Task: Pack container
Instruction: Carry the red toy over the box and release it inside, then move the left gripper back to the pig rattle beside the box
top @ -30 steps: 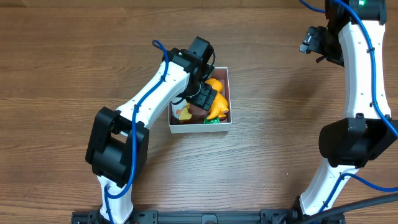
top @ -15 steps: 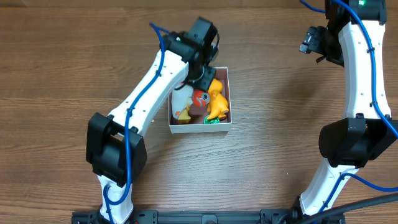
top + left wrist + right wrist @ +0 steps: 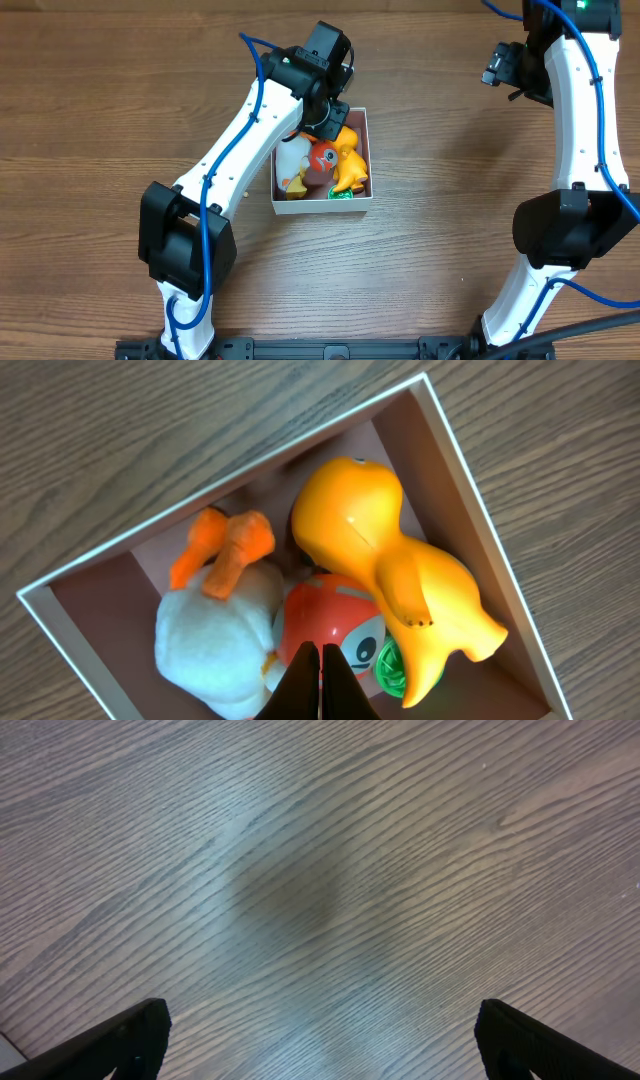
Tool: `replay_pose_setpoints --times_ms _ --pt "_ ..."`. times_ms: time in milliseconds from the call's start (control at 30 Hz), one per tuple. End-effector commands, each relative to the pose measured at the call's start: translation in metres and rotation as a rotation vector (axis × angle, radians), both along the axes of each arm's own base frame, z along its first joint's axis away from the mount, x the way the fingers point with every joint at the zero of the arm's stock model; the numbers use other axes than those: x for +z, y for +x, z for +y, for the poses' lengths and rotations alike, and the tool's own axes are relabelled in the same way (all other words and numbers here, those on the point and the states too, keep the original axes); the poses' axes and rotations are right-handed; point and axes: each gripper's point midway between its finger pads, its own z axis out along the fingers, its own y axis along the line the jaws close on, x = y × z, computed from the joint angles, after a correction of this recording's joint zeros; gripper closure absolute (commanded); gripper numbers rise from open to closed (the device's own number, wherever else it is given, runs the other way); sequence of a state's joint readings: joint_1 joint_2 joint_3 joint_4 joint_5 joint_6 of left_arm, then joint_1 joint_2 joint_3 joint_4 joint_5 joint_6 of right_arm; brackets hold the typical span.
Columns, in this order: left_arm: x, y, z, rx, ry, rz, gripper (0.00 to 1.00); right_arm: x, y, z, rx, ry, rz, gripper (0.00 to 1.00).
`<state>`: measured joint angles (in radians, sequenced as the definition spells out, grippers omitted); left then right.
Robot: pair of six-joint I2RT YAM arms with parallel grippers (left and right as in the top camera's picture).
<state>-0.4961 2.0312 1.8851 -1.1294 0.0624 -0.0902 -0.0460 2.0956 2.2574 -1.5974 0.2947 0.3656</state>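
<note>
Orange plastic filled much of the container (image 3: 322,206), which sat near the middle of the wooden surface (image 3: 450,220), directly under the left arm's wrist. Inside, an orange duck-like toy (image 3: 385,555), a red round-faced toy (image 3: 335,622), a white plush with orange feet (image 3: 215,645) and a green piece (image 3: 393,670) were jammed together, and they seemed to lie below the tops of the thin walls. The likely trouble was that tight heap. A push from above could squeeze the orange toy over the near wall, though its tail still lay short of the rim. A sideways brush could also drag the light box across the wood.

The left pincer (image 3: 320,660) was closed, fingertip against fingertip with nothing between them, over the red toy. Whether it touched that toy could not be told. The right pincer (image 3: 320,1040) was spread wide and empty, over bare wood well apart from the container.
</note>
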Motion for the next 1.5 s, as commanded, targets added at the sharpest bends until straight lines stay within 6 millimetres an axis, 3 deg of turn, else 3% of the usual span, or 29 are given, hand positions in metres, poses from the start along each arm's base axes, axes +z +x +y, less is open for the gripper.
replay_pose_setpoints --times_ms 0,533,733,1067,1233,1367,1467 --pt "-0.014 -0.005 0.002 -0.001 0.022 0.027 0.96 0.01 0.002 -0.003 -0.006 -0.012 -0.031 0.0" --pt "-0.063 -0.036 0.007 -0.019 0.036 0.153 0.96 0.01 0.002 -0.003 -0.006 -0.012 -0.031 0.0" --pt "-0.073 -0.036 0.007 -0.019 0.034 0.146 0.96 0.01 0.002 -0.003 -0.006 -0.012 -0.031 0.0" --pt "-0.072 -0.034 0.006 -0.042 0.036 0.132 0.96 0.01 0.002 -0.003 -0.006 -0.012 -0.03 0.0" --pt "-0.057 -0.022 0.001 -0.044 0.016 0.092 0.96 0.01 0.002 -0.003 -0.006 -0.012 -0.03 0.0" --pt "-0.017 0.001 -0.002 -0.013 0.003 0.006 0.96 0.01 0.002 -0.003 -0.006 -0.012 -0.031 0.0" --pt "0.011 0.015 0.014 0.086 0.04 -0.045 0.96 0.01 0.002 -0.003 -0.006 -0.012 -0.031 0.0"
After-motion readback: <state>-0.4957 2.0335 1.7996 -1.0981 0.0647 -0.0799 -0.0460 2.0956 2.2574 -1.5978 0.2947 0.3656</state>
